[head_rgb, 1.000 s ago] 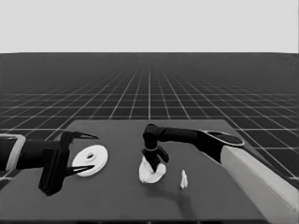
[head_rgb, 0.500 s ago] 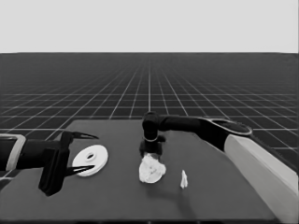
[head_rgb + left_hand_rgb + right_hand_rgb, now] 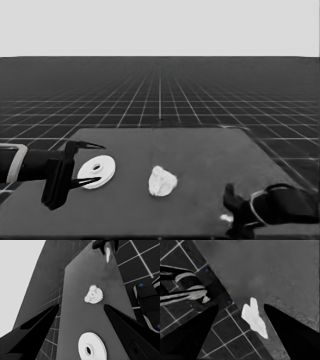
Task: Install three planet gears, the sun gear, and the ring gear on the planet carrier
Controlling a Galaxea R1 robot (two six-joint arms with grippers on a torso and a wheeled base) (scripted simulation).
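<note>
The larger round part [image 3: 97, 171], a smooth washer-like disc, lies between the spread, empty fingers of the left gripper [image 3: 92, 164]. The toothed gears [image 3: 162, 181] sit clustered on the smaller round part mid-table. Only the right wrist view shows the thin white piece [image 3: 254, 318] clearly, between the parted fingers of the empty right gripper [image 3: 241, 308].

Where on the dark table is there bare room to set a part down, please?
The far half of the dark table is bare, as is the strip between the flat white round part with a centre hole and the white cluster of toothed gears. The near right corner is crowded: the right gripper hovers by a thin white piece.
</note>
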